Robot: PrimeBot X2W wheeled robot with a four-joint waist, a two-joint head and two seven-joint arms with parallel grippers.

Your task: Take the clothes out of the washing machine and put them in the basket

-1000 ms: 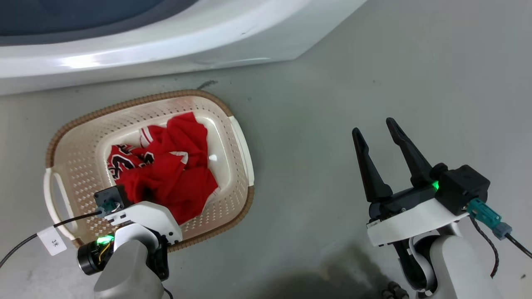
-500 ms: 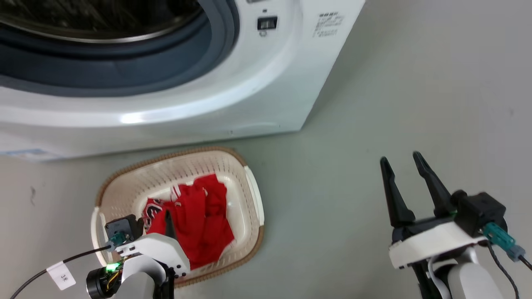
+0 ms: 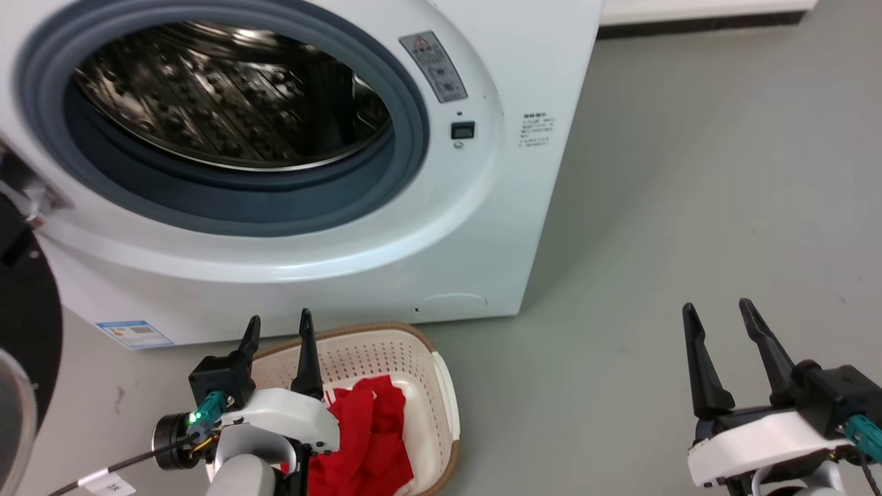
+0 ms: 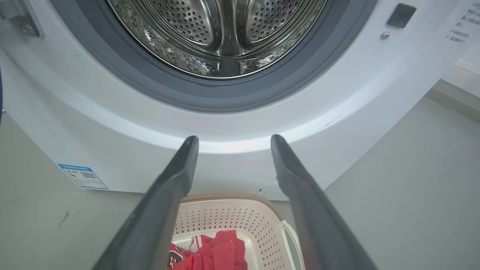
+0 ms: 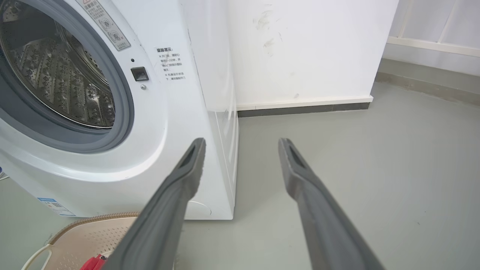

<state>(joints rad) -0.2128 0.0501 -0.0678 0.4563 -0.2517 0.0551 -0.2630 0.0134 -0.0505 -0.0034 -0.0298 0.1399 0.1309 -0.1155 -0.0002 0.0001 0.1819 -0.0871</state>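
The washing machine (image 3: 496,207) stands with its door (image 3: 21,331) swung open on the robot's left, and the perforated steel drum (image 3: 227,96) shows through the grey-rimmed porthole. The basket (image 3: 358,329) sits on the grey floor (image 3: 689,172) just in front of the machine's base, below the porthole. The red clothes (image 3: 372,434) lie heaped inside the basket, with a bit of white-striped trim showing among the folds. The left hand (image 3: 278,318) hovers over the basket, its two dark fingers spread fairly wide with nothing between them and the tips pointing toward the machine's lower front. The right hand (image 3: 716,306) hangs over bare floor well to the right of the basket, its fingers likewise spread and holding nothing. A small blue label (image 3: 134,333) is stuck low on the machine's front, left of the basket. In the right wrist view a white wall (image 5: 300,48) rises behind the machine
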